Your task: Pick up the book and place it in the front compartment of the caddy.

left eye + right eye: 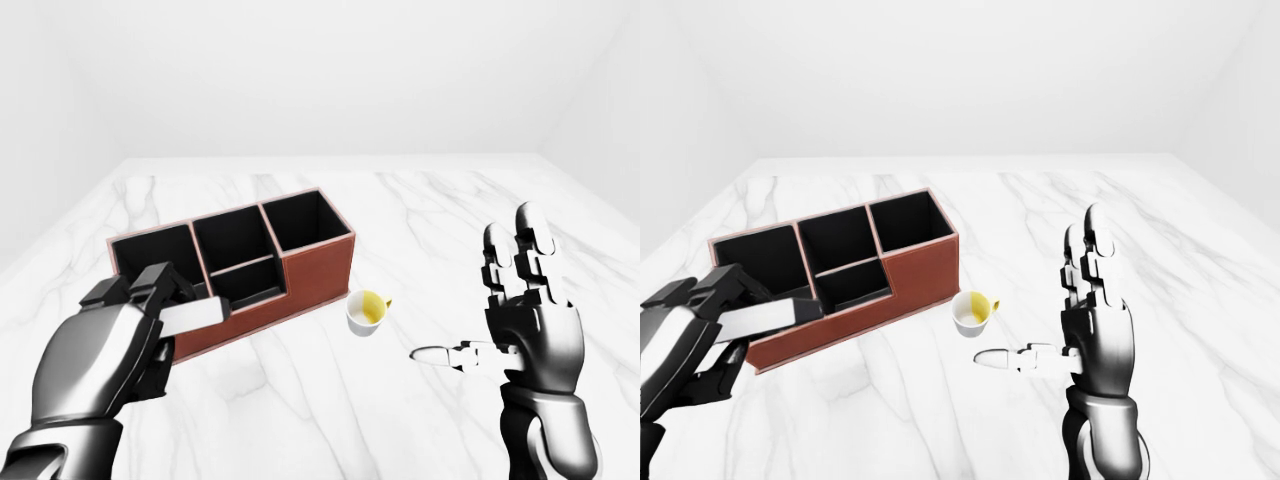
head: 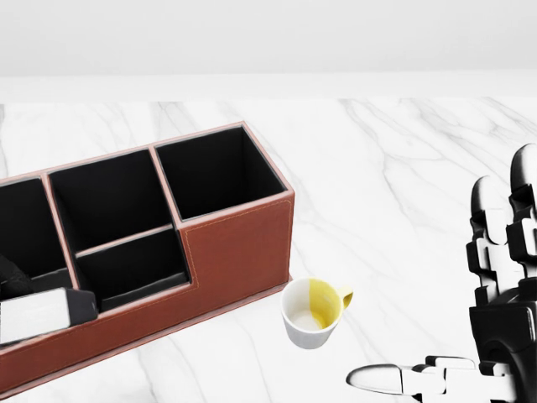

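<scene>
The book, a thin white-paged volume with a dark cover, lies flat in my left hand, whose fingers are shut round its left end. It hangs just over the near wall of the brown caddy, and in the head view its right end overlaps the caddy's lower left rim. The low front compartment sits just right of the book's tip. My right hand stands open and upright, thumb pointing left, holding nothing, well to the right of the caddy.
A white mug with a yellow inside stands on the marble tabletop just right of the caddy's near corner. The caddy's taller black compartments lie above the low one.
</scene>
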